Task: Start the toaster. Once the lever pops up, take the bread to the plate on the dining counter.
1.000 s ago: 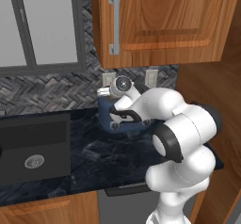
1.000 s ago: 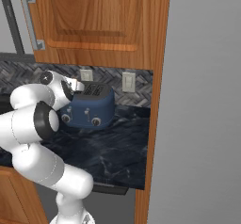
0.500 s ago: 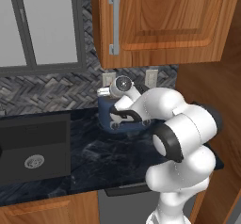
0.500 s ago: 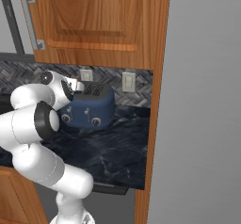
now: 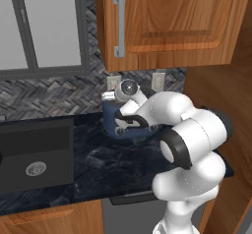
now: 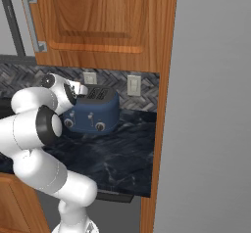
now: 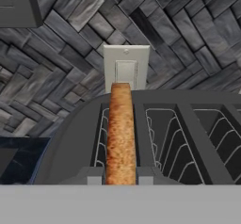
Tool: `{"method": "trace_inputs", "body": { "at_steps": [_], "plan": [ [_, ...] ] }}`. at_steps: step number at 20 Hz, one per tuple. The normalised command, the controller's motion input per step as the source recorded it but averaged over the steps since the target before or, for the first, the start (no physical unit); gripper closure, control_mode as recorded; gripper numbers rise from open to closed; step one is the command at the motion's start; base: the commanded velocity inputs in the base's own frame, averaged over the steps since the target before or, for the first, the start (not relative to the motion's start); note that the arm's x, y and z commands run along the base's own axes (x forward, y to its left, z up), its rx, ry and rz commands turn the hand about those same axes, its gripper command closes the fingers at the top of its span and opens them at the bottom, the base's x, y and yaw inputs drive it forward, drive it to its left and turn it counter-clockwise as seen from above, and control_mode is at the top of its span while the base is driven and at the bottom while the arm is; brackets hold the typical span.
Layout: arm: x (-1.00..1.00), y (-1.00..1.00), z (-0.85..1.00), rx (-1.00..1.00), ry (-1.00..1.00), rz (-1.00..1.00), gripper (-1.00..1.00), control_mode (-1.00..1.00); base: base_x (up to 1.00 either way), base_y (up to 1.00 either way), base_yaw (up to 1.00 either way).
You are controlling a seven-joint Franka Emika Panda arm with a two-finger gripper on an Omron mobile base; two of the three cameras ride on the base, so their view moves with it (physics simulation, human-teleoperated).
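We see our fingers (image 7: 121, 180) clamped on the bread (image 7: 121, 133), which stands up in a slot of the blue toaster (image 6: 93, 113). The toaster sits on the dark worktop (image 6: 117, 158) by the wall, under a wooden cupboard (image 6: 98, 21). A white wall switch (image 7: 125, 70) is just behind.

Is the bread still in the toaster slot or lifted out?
In: the bread stands upright inside the toaster's leftmost slot.

No legible text, label, brand, number or sign is to be found on anything pictured.
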Motion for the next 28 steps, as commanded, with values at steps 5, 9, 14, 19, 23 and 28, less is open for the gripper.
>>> {"method": "trace_inputs", "body": {
  "at_steps": [5,9,14,19,23,28],
  "plan": [
    [0.0,0.0,0.0,0.0,0.0,0.0,1.0,-1.0,0.0,0.0,0.0],
    [0.0,0.0,0.0,0.0,0.0,0.0,1.0,-1.0,0.0,0.0,0.0],
    [-0.05,0.0,0.0,0.0,-0.03,0.0,1.0,-1.0,0.0,0.0,0.0],
    [-0.09,0.0,0.02,0.0,-0.09,0.0,1.0,-1.0,0.0,0.0,0.0],
    [-0.08,0.0,0.1,0.0,-0.12,0.0,1.0,-1.0,0.0,0.0,0.0],
    [-0.06,0.0,0.27,0.0,-0.06,0.0,1.0,-1.0,0.0,0.0,0.0]
  ]
}}
